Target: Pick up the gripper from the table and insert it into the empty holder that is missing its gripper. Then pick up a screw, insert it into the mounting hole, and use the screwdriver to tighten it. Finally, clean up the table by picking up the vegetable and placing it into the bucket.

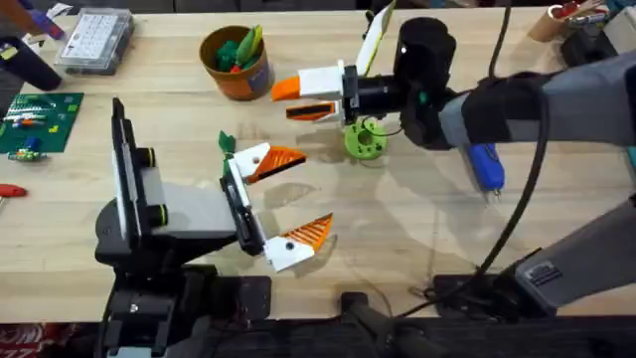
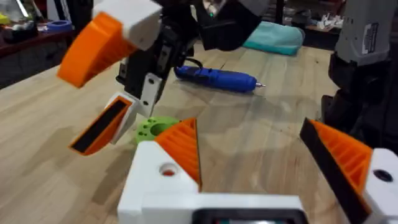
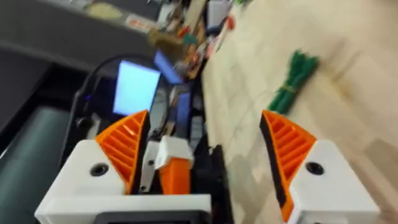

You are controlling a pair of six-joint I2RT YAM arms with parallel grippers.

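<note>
My left gripper (image 1: 303,194) (image 2: 249,134) stands open low over the table's middle. Its far finger is the holder, a white mount (image 1: 253,159) (image 2: 155,180). The orange ribbed gripper pad (image 1: 283,157) (image 2: 183,146) is seated on it, and a small reddish dot shows in its hole. My right gripper (image 1: 286,101) (image 3: 204,121) (image 2: 71,109) reaches in from the right, open and holding nothing, just beyond that finger. The blue screwdriver (image 1: 485,164) (image 2: 217,78) lies on the table. A green vegetable (image 1: 227,142) (image 3: 292,81) lies by the left gripper. The orange bucket (image 1: 236,62) holds greens.
A green round part with holes (image 1: 365,139) (image 2: 152,127) sits under my right wrist. A clear parts box (image 1: 94,40) and a green circuit board (image 1: 40,119) are at the far left. A tan cup (image 1: 556,20) stands at the far right corner.
</note>
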